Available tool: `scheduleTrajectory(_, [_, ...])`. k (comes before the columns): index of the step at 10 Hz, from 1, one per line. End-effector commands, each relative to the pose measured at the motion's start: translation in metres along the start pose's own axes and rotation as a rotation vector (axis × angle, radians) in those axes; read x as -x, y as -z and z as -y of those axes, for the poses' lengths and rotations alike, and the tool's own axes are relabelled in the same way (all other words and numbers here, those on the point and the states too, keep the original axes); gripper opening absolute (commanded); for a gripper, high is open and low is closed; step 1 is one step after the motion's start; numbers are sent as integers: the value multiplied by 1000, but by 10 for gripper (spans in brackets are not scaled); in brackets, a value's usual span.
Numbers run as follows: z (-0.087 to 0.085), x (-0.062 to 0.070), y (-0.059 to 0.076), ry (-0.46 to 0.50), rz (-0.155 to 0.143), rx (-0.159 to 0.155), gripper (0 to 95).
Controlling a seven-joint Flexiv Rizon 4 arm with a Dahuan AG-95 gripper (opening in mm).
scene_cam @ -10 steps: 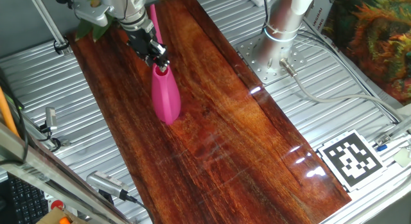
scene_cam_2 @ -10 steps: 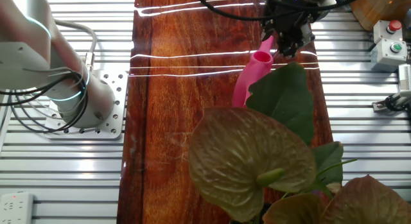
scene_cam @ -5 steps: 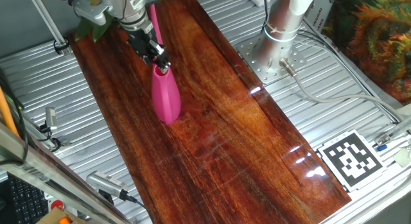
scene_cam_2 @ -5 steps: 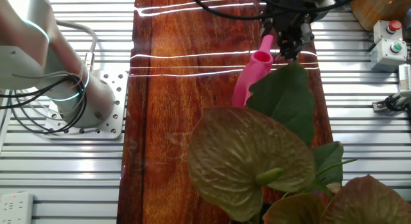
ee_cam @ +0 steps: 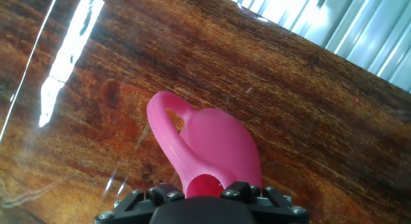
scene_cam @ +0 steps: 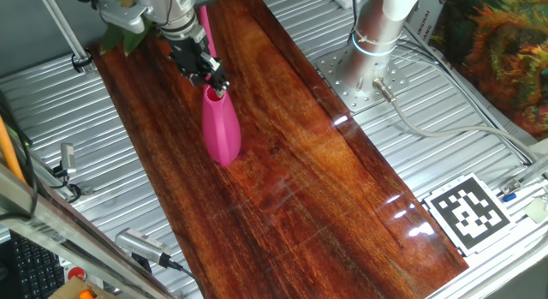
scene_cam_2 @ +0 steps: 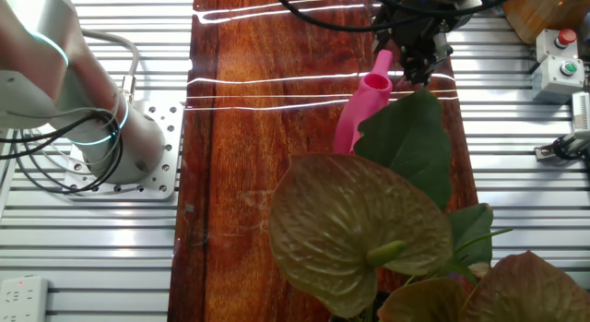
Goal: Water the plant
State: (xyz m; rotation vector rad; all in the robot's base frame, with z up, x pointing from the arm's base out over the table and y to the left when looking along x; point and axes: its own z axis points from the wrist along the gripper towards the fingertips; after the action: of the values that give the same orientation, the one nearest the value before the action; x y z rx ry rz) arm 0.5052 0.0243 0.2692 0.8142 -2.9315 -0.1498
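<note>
Arm (scene_cam_2: pixel 55 91): glossy white/light-grey rounded housings, thin pale-cyan ring at the joint seams. Base column (scene_cam: pixel 381 25) white, bolted to a grey perforated mounting plate (scene_cam: pixel 364 76). Black cables (scene_cam_2: pixel 332 13) loop to the wrist; grey cable runs off the base. Claw (scene_cam: pixel 205 69): matte black, blocky, with silver screw heads (ee_cam: pixel 168 196) along its front edge in hand view.

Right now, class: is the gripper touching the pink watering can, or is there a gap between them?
There is a gap. In the hand view the gripper only overlaps the pink watering can at its top, without being closed on it; one fixed view shows the gripper near the can's neck.
</note>
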Motion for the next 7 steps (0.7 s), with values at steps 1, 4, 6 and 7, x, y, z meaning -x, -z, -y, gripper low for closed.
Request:
scheduleTrajectory(1, [0, -1, 0, -4, -2, -3, 570])
scheduleTrajectory(4, [0, -1, 0, 8, -2, -3, 760])
scheduleTrajectory(6, [-1, -1, 0, 183, 41, -33, 760])
scheduleTrajectory(7, [-1, -1, -1, 239, 38, -35, 950])
